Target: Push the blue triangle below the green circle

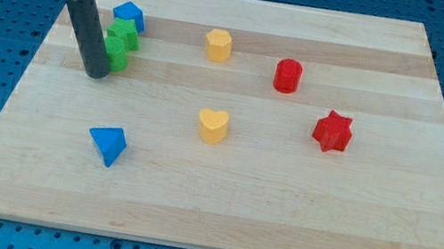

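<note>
The blue triangle point(107, 144) lies at the lower left of the wooden board point(279, 216). Two green blocks sit at the upper left, one touching the other: the upper one point(124, 35) looks star-like, and the lower one point(117, 56) looks rounded and is partly hidden by the rod. My tip point(96, 75) rests on the board just left of the lower green block, touching or nearly touching it. The tip is well above the blue triangle in the view.
A second blue block point(128, 13) sits just above the green pair. A yellow hexagon point(218, 44) and a red cylinder point(287, 76) lie towards the top middle. A yellow heart point(213, 126) is at the centre and a red star point(332, 131) to its right.
</note>
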`<action>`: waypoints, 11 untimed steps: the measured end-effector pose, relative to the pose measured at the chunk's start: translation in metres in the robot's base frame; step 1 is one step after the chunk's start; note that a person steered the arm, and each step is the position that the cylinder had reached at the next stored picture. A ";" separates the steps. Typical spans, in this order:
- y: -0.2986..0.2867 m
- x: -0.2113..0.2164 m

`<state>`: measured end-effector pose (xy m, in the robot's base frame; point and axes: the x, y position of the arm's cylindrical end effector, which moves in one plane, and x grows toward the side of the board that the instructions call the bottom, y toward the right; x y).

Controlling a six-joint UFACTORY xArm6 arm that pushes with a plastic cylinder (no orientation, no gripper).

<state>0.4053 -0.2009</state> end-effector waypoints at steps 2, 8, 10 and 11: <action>-0.031 0.053; 0.067 0.142; 0.041 0.104; 0.038 0.100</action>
<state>0.5054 -0.1632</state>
